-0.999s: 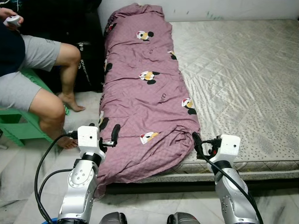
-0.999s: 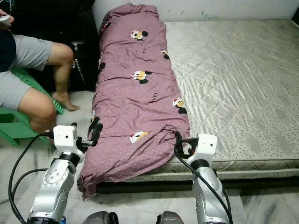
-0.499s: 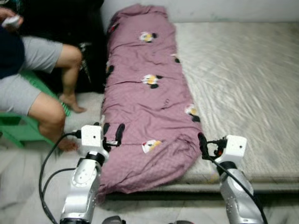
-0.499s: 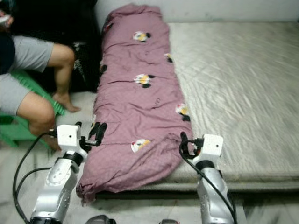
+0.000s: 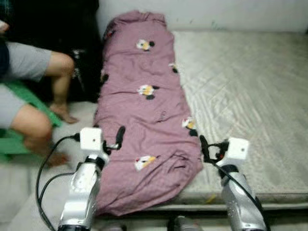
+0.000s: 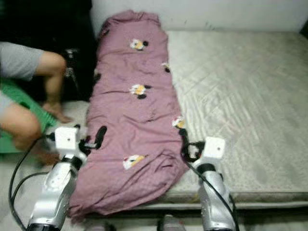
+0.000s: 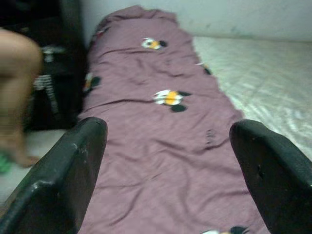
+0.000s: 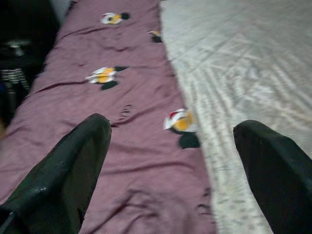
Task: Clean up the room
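Observation:
A mauve blanket [image 5: 144, 106] with cartoon prints lies folded in a long strip along the left side of a grey quilted mattress [image 5: 245, 86]. Its near end droops over the mattress's front edge. My left gripper [image 5: 113, 137] hovers open at the blanket's left edge near that end. In the left wrist view its fingers [image 7: 73, 165] stand wide apart over the blanket [image 7: 165, 122] with nothing between them. My right gripper [image 5: 208, 148] is open at the blanket's right edge, above the mattress. The right wrist view has the blanket [image 8: 122, 97] lying between the spread fingers [image 8: 73, 161].
A person sits on a green stool [image 5: 21, 98] at the left, with bare legs [image 5: 33, 127] and feet on the floor close to my left arm. Dark furniture [image 5: 57, 24] stands behind them. A white wall [image 5: 216, 12] runs behind the mattress.
The whole picture has shifted down and blurred, so the camera moved. Both arms have moved forward with their grippers open at the blanket's near end.

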### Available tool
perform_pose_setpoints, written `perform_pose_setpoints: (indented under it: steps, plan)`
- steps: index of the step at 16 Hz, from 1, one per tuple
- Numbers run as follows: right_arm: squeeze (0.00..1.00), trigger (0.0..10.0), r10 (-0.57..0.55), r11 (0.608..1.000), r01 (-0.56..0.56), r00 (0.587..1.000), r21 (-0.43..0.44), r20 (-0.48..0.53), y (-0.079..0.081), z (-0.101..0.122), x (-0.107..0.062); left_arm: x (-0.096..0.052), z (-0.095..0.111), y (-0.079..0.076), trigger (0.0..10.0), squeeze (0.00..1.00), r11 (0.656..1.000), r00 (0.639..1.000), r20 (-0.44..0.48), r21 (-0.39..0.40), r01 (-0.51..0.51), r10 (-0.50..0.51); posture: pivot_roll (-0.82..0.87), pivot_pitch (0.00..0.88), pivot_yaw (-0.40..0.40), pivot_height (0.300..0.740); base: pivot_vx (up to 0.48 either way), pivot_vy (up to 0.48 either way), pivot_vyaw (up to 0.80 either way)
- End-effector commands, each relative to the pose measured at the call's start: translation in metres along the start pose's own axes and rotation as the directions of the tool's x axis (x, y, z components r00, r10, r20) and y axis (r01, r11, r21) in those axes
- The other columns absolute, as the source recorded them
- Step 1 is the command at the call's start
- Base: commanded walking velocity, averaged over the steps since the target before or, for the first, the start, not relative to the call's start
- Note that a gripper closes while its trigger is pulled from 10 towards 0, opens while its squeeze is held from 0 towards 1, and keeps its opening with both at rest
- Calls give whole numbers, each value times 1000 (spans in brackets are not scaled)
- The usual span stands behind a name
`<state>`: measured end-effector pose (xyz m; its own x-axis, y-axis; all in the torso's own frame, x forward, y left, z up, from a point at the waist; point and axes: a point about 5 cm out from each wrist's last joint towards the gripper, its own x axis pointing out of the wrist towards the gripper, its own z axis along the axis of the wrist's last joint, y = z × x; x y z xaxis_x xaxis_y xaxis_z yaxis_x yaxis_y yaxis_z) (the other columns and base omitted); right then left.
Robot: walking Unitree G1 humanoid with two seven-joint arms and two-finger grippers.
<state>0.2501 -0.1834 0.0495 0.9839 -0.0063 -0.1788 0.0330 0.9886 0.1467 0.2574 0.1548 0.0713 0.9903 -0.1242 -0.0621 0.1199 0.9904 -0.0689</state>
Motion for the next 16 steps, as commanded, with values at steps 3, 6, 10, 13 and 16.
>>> perform_pose_setpoints:
  steps: [3,6,10,13,16]
  plan:
    - [0,10000,-16,1000,16,1000,-3,-20,-4,-4,-3,-5,-1,2,10000,0,1000,1000,-16,15,-22,22,-35,101,28,740,0,0,0]
    - [0,10000,-12,1000,12,1000,0,-19,-4,-5,-2,-9,-5,7,10000,0,999,999,-26,25,-37,38,-30,90,26,740,0,0,0]
    - [0,10000,4,1000,-4,1000,-2,-11,-1,-2,1,-7,-4,6,10000,0,999,999,-22,23,-41,42,-35,84,23,725,0,0,0]
    - [0,10000,1,1000,-1,1000,-1,-3,-3,-1,0,-5,-4,4,10000,0,999,999,-19,23,-43,44,-42,88,24,675,0,0,0]
    - [0,10000,2,1000,-2,1000,-2,-3,-3,-1,-2,-5,-5,5,10000,0,999,999,-21,27,-46,46,-44,93,23,645,0,0,0]
